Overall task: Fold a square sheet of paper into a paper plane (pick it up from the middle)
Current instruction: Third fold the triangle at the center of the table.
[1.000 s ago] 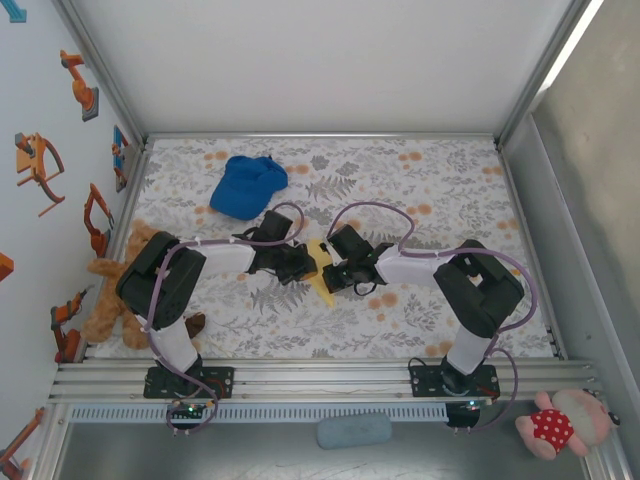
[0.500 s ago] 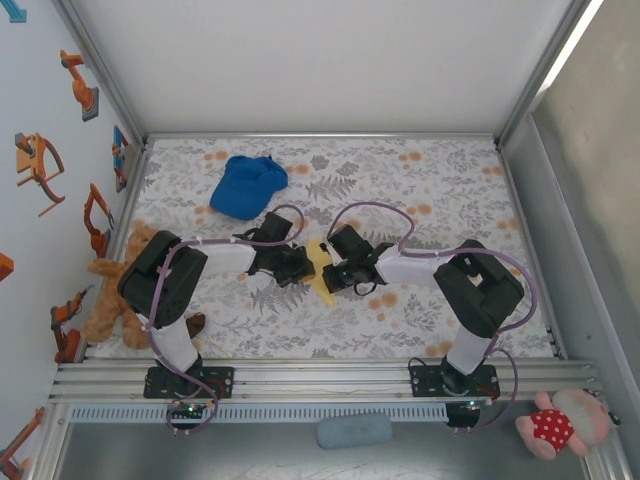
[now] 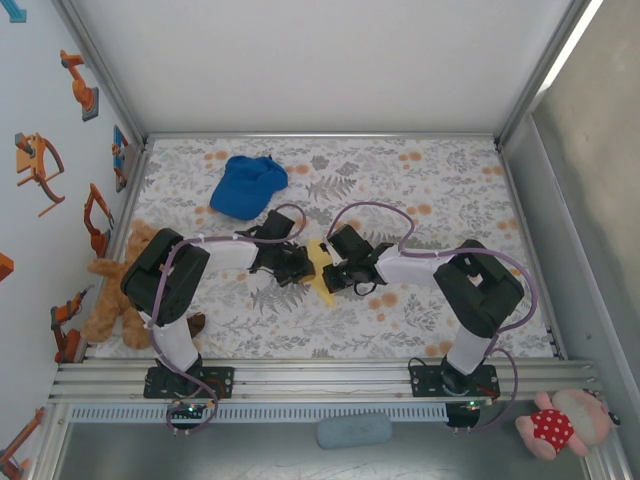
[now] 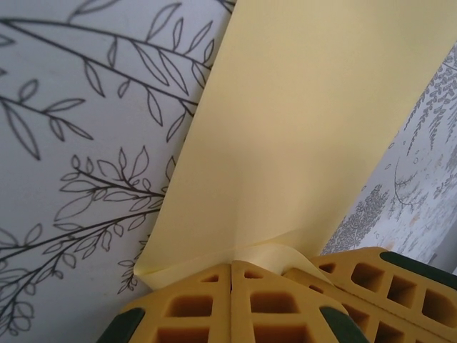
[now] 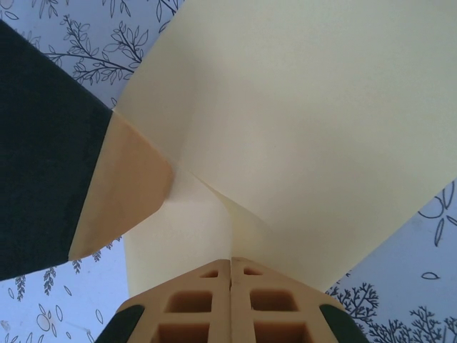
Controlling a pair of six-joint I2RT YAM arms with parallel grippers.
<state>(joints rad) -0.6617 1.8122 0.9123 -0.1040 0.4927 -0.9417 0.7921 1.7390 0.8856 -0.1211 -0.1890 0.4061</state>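
Yellow paper (image 3: 323, 282), folded to a narrow pointed strip, sits btwn the two grippers, which meet tip to tip on it. L gripper (image 3: 303, 266) comes at it from its left, R gripper (image 3: 338, 276) from its right; both arms reach low over the floral table (image 3: 440, 190).

L wrist view: L gripper (image 4: 231, 266) has its jaws pressed together w/ the paper's (image 4: 307, 121) edge pinched in them. The sheet fans up & away ahead of the tips, w/ a small curl right at the pinch. R gripper's yellow fingers (image 4: 360, 261) sit just right of it.

R wrist view: R gripper (image 5: 230, 261) is clamped tight on the paper (image 5: 314, 121), w/ a crease running out from its tips. L gripper's tan pad (image 5: 121, 189) meets the sheet just to its left.

Blue cap (image 3: 248, 186) lies beyond L gripper, apart from it. Teddy bear (image 3: 112, 290) sits beside L arm at the table's left edge.
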